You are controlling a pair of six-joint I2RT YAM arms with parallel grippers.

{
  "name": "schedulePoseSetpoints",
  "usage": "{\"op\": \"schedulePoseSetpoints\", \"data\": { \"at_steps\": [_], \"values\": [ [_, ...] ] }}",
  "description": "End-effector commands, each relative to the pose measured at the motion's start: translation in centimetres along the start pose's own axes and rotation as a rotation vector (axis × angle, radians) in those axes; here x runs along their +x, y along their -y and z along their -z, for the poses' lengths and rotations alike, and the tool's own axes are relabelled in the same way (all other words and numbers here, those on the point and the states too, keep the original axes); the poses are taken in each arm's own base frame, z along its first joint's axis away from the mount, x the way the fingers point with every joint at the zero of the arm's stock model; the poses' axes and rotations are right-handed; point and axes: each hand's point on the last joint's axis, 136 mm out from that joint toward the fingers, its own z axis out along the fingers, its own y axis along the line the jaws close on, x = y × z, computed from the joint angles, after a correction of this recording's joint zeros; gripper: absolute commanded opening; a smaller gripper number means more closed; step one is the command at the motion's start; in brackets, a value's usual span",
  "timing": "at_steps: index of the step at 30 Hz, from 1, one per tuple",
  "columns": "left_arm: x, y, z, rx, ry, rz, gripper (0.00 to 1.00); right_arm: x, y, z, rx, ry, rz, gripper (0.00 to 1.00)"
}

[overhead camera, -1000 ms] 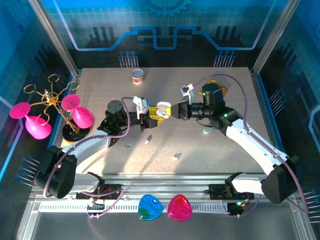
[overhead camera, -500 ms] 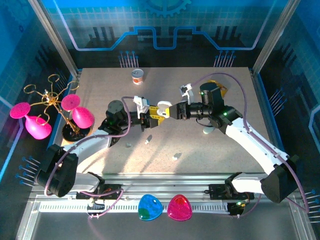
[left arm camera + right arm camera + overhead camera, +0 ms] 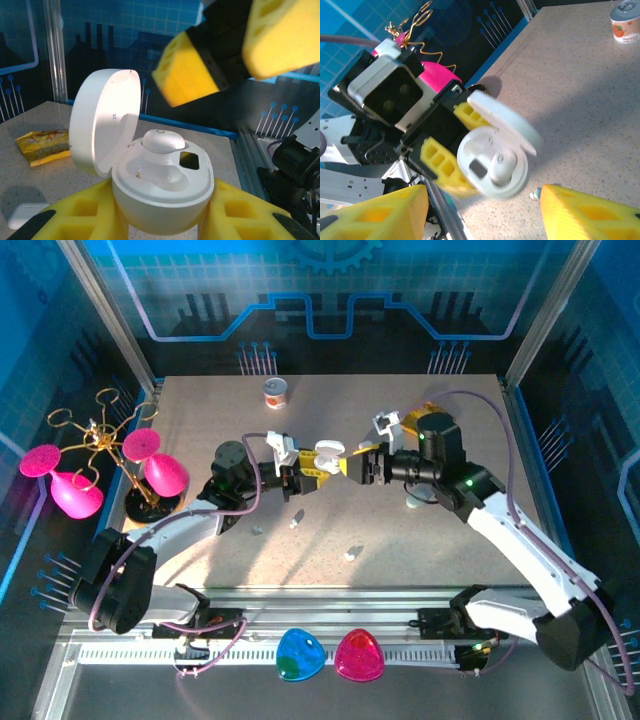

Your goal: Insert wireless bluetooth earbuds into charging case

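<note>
My left gripper point(image 3: 312, 474) is shut on a white charging case point(image 3: 325, 454) and holds it above the table's middle with its lid point(image 3: 102, 120) open. One white earbud point(image 3: 162, 141) sits in a socket of the case point(image 3: 160, 195); the other socket is empty. In the right wrist view the case point(image 3: 492, 160) faces the camera with the earbud point(image 3: 502, 167) in it. My right gripper point(image 3: 352, 464) stands open just right of the case, nothing between its yellow fingers point(image 3: 590, 215). Loose earbuds point(image 3: 294, 523) point(image 3: 350, 554) lie on the table nearer the front.
A second white case point(image 3: 415, 502) lies under the right arm. A small can point(image 3: 276, 392) stands at the back, a yellow packet point(image 3: 432, 408) at back right, a gold stand with pink glasses point(image 3: 140, 470) at left. Blue and pink objects point(image 3: 300, 655) sit on the front rail.
My right gripper has drawn back to the right, away from the case. The left gripper and the open case have stayed in place.
</note>
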Motion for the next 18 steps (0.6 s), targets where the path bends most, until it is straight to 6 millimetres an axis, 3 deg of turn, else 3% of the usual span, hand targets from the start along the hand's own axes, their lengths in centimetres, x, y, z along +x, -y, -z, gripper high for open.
{"op": "schedulePoseSetpoints", "data": {
  "at_steps": [1, 4, 7, 11, 15, 18],
  "values": [
    [-1.0, -0.5, 0.6, -0.033, 0.032, -0.06, 0.24, 1.4, 1.0, 1.4, 0.063, 0.006, 0.042, 0.6],
    [-1.0, -1.0, 1.0, -0.061, 0.038, -0.06, 0.24, 3.8, 2.6, 2.4, 0.146, -0.038, 0.022, 0.6],
    [-1.1, -1.7, 1.3, -0.098, 0.045, -0.063, 0.24, 6.9, 5.5, 2.9, 0.278, -0.099, -0.046, 0.62],
    [-1.4, -2.1, 1.6, -0.126, 0.059, -0.072, 0.24, 12.7, 9.5, 2.7, 0.429, -0.221, -0.185, 0.61],
    [-1.4, -2.0, 1.7, -0.129, 0.059, -0.075, 0.24, 17.5, 10.6, 1.5, 0.459, -0.299, -0.351, 0.59],
    [-1.3, -1.9, 1.8, -0.13, 0.052, -0.079, 0.24, 20.2, 9.9, -0.2, 0.408, -0.327, -0.466, 0.58]
  ]
}}
